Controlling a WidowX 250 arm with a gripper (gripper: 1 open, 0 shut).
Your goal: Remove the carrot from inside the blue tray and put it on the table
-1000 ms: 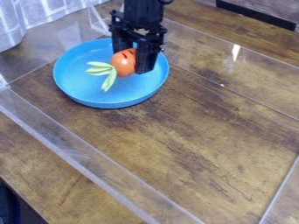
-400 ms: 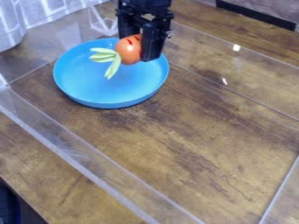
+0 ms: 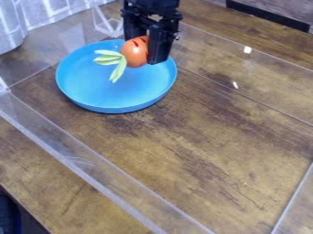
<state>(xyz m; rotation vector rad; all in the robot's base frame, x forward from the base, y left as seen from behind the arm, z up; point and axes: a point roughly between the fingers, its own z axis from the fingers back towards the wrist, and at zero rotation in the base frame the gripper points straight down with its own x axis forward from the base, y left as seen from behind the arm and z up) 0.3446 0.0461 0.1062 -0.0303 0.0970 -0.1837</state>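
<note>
No brand, label or writing can be read anywhere. The black gripper [image 3: 148, 57] has its jaws clamped on the carrot [image 3: 132, 52], holding its orange body above the far right part of the blue tray [image 3: 86, 91], leaves pointing left. Compared with a second ago, the carrot sits higher above the tray. The tray rests on the table [image 3: 221, 137].

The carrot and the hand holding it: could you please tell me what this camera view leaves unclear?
- Hand: its fingertips merge with the carrot, contact points unreadable.
- Arm: cut off by the top edge.
- Carrot's clearance above the blue tray: a single view cannot settle it.
</note>
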